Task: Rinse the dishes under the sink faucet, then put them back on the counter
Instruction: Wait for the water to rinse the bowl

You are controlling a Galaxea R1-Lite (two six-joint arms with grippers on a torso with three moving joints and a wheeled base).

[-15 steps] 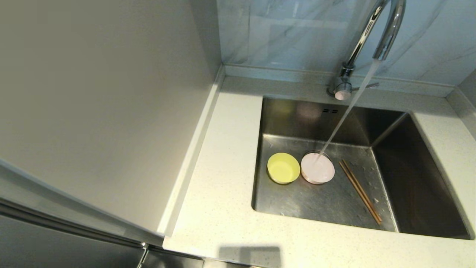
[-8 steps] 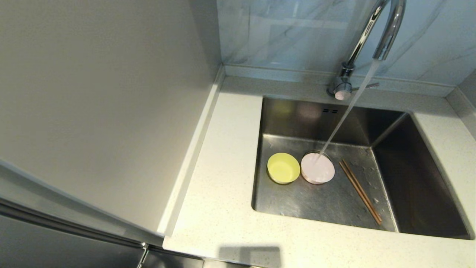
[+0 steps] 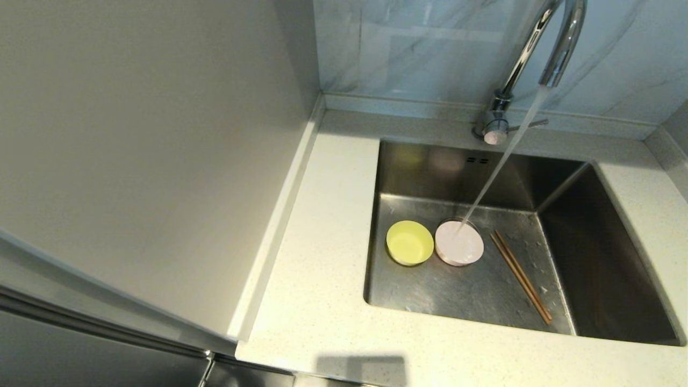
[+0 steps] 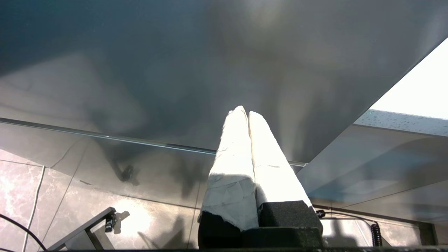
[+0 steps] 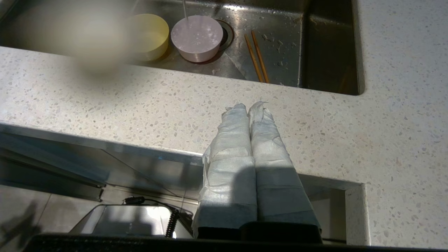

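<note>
Right gripper [image 5: 247, 105]: its two wrapped fingers are pressed flat together with nothing between them. It hangs low in front of the counter edge, pointing forward and slightly down toward the sink, well short of the dishes.
Left gripper [image 4: 244, 112]: wrapped fingers also closed on nothing, parked down by the grey cabinet face, away from the work.
Counter [image 3: 322, 279]: speckled off-white top running around the basin; the strip in front of the sink is the nearest place to set things down.
Sink [image 3: 607, 279]: deep steel basin, and all three dishes lie on its floor.
Pink bowl [image 3: 458, 243]: upright over the drain, brim-full, with the stream landing in it.
Yellow bowl [image 3: 409, 242]: upright, just beside the pink bowl on the side nearer the wall panel, outside the stream.
Chopsticks [image 3: 520, 275]: lying side by side on the sink floor on the other side of the pink bowl, running diagonally toward the front wall.
Faucet [image 3: 537, 59]: chrome gooseneck at the back rim, water running.
Step in hand: the very start, I judge; neither arm has reached the basin and nothing is on the counter yet.
Next move: the right gripper likely needs to rise over the counter edge, spread its fingers, come down on a bowl rim, then tip out the water before lifting clear.
</note>
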